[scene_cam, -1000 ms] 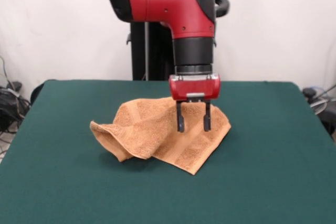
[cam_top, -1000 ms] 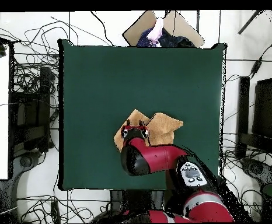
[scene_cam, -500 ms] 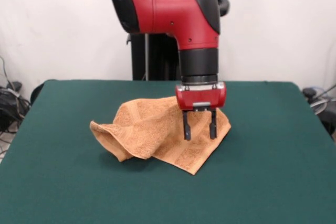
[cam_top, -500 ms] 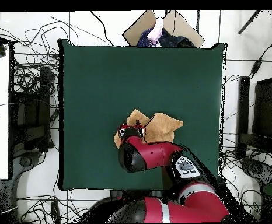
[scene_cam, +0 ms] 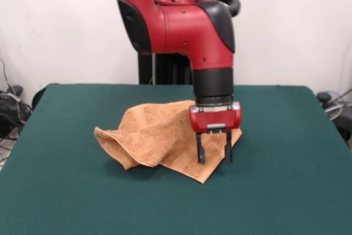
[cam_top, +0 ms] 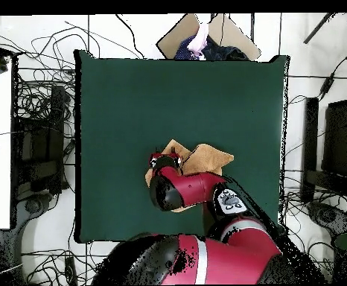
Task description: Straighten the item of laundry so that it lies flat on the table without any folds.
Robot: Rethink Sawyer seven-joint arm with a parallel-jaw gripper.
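The towel [scene_cam: 165,138] lay near the middle of the table [scene_cam: 66,202], bunched and folded over itself, with one flap lifted into a curled lip on the front view's left side and a pointed corner aimed toward the camera. It was a soft orange-tan terry cloth, nubby in texture, with a flatter woven band visible near the hem by that corner; the table beneath was a smooth, dark green felt-like cover, far wider than the cloth. The gripper [scene_cam: 213,152] hung over the towel's right-hand part, close to the near corner, its two thin black fingers [scene_cam: 201,152] spread apart with nothing between them, the tips seemingly just above or barely at the fabric. The step in hand looked like lowering to take an edge. To do it well, the fingers should pinch only the top layer near the corner or hem, not the whole stack, then draw it outward and low so the fold opens rather than drags. From overhead the arm [cam_top: 188,190] covered much of the towel.
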